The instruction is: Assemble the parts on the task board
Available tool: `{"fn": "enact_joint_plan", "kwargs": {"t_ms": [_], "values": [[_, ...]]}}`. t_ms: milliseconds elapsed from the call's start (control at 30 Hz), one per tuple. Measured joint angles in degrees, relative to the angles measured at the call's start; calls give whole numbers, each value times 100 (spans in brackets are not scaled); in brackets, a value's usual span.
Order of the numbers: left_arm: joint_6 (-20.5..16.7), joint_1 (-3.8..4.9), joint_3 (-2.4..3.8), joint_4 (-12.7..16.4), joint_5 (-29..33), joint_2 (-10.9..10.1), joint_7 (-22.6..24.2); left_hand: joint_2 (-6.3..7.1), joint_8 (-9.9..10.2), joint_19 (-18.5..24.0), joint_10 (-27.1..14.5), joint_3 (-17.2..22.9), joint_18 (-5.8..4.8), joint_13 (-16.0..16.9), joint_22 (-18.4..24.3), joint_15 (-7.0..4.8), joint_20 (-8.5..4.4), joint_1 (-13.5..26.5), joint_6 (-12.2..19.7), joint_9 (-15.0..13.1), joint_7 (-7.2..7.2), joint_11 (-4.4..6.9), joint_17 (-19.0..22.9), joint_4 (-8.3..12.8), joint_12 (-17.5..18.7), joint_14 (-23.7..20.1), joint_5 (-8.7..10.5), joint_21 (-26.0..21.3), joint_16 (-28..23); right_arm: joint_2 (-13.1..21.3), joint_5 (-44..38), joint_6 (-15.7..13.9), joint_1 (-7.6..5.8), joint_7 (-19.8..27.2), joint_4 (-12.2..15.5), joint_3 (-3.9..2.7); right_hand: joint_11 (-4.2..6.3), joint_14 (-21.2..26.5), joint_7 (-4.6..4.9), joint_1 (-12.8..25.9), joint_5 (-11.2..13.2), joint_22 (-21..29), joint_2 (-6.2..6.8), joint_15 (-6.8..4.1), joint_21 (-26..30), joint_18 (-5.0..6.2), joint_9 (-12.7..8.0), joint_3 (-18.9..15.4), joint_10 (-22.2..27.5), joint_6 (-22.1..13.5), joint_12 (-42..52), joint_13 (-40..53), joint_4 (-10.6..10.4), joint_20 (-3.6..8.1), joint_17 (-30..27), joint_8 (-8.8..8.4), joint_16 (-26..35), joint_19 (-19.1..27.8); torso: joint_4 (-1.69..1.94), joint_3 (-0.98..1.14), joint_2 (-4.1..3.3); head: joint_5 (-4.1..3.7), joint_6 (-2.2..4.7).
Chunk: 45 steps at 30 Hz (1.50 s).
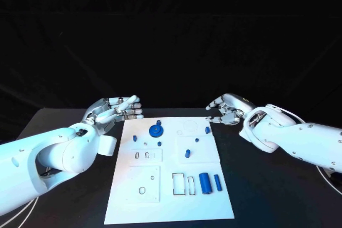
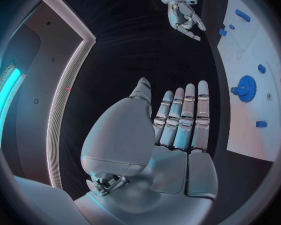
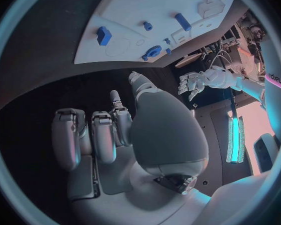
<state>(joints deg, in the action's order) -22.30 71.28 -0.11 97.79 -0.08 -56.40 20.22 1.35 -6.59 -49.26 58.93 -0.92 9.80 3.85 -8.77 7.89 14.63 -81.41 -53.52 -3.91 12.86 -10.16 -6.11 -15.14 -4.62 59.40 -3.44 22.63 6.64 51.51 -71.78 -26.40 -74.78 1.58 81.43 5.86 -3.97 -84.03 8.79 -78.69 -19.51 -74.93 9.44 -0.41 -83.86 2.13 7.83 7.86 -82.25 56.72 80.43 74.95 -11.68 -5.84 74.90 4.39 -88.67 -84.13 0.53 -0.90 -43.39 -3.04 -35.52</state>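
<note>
The white task board (image 1: 171, 198) lies in the middle of the black table. On it sit a blue gear (image 1: 154, 131), a blue peg (image 1: 187, 153), a thick blue cylinder (image 1: 204, 182) beside a thinner blue bar (image 1: 217, 182), and several small blue pieces. My left hand (image 1: 119, 109) hovers by the board's far left corner, fingers straight, holding nothing. My right hand (image 1: 224, 111) hovers by the far right corner with loosely bent fingers, also empty. The left wrist view shows my flat left hand (image 2: 178, 120), the gear (image 2: 245, 88) and the right hand (image 2: 184, 17). My right hand (image 3: 115, 135) fills the right wrist view's middle.
Empty slots and outlines mark the board's near half (image 1: 182, 184). Black table surface (image 1: 277, 198) surrounds the board on both sides. In the right wrist view the board (image 3: 153, 5) lies beyond my fingers, and the left hand (image 3: 192, 82) shows across from it.
</note>
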Motion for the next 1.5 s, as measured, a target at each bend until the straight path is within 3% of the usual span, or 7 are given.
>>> {"fn": "enact_joint_plan", "kwargs": {"t_ms": [233, 500, 1000, 1500], "values": [[8, -1, -1, -33, 3, 16, 0, 0, 0, 0, 0, -6, 0, 0, 0, 0, 0, 0, 0, 0, 0, 0, 0, 29, 0, 0, 0, 0, 0, 90, 145, 199, 145, 149, -165, 11, 0, 0, 0, -52, -25, 1, 8, 0, 0, 0, -1, -10, 0, 0, 0, -1, 23, 0, 5, 0, 0, 0, -1, 7, 4, 6, -1], [13, -2, -2, -52, 7, 19, 0, 0, 0, 0, 0, -1, 0, 0, -1, 0, 0, 0, 0, 0, 0, 0, 1, 32, 0, 0, 0, 0, 0, -38, 213, 392, 303, 241, -411, 21, 1, 0, 0, -104, -59, 1, 0, 0, 21, 0, -1, 6, 0, 0, 0, -1, 71, 0, 4, 0, 0, 0, -3, 3, -2, 15, -20], [19, -2, -2, -60, 11, 25, 0, 0, 0, 0, 0, 0, 0, 0, -1, 0, 0, 0, 0, 0, 0, 0, -4, 32, 0, 0, 0, 0, 0, -327, 240, 575, 389, 298, -773, 23, 1, 0, 0, -179, -80, 2, -30, -1, 21, 0, -2, 45, 0, 0, -20, -2, 110, 0, 3, -21, 0, 0, 4, -3, -5, 33, -71], [24, -2, -2, -72, 12, 38, -6, 0, 0, 0, 0, 0, 0, 0, 5, 0, 0, 0, 0, 0, 0, 0, -3, 31, 0, 0, 0, 0, 0, -451, 238, 733, 418, 301, -871, 28, 1, 0, 1, -214, -64, 3, -66, -1, 21, 0, 3, 82, 0, 39, -20, -3, 146, 0, 2, -21, 0, 0, -3, -3, 3, 63, -132]]}}
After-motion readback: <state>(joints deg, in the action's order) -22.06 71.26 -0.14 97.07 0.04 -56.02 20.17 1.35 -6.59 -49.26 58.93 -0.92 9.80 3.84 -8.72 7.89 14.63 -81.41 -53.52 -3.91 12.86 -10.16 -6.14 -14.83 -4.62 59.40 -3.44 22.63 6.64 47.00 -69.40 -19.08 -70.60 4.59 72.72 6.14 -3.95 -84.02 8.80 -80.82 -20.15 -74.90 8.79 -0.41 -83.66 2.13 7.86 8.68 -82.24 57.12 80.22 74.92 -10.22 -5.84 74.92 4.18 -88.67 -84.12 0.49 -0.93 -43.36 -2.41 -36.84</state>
